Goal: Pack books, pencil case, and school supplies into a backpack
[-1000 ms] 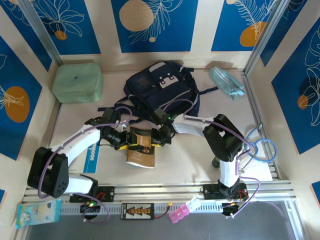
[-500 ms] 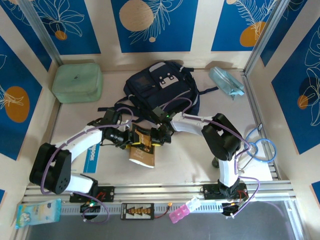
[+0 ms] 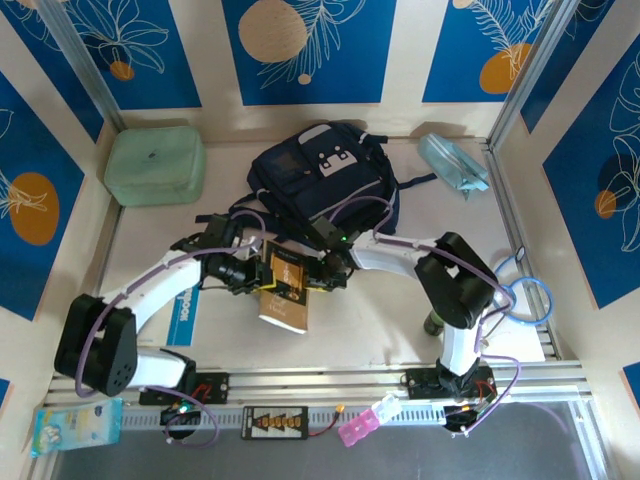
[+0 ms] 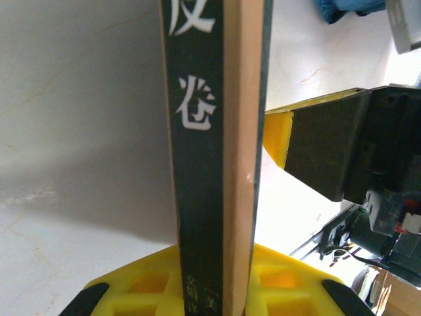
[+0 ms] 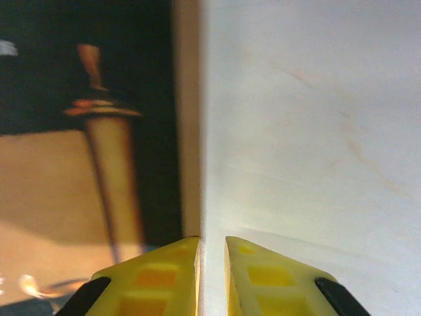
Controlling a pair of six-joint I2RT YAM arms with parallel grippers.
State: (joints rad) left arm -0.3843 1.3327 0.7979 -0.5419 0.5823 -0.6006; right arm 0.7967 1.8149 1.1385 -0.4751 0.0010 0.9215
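The main risk is the tan-brown book (image 3: 285, 308) slipping or swinging. The left gripper (image 3: 257, 272) is clamped on one thin edge of it, and the left wrist view shows the edge standing upright between the yellow pads, with most of the book beyond the grip. With so little held, the book's weight can turn it in the pads, and a quick lift toward the backpack (image 3: 320, 175) could drop it onto the worktop (image 3: 380, 325).

The right gripper (image 3: 318, 275) is at the opposite side of the book. Its wrist view shows the jaws at a narrow slit lined up with the cover's edge, and I cannot tell whether they pinch anything. If they are not gripping, the left gripper carries the book alone. If they are, uneven pulling could bend or tear the cover.

The two grippers are also close together, so they could bump. The dark straps on the backpack's near side could snag a book corner. Whether the backpack's mouth is open cannot be seen.

Both arms reach forward and inward, meeting just on the near side of the backpack. The left forearm angles in from the near left. The right arm is folded, its elbow near-right of the backpack and its forearm pointing left.

The bright blue-and-white notebook lies near-left of the backpack, partly under the left arm. The pencil case (image 3: 452, 162) rests just right of the backpack.
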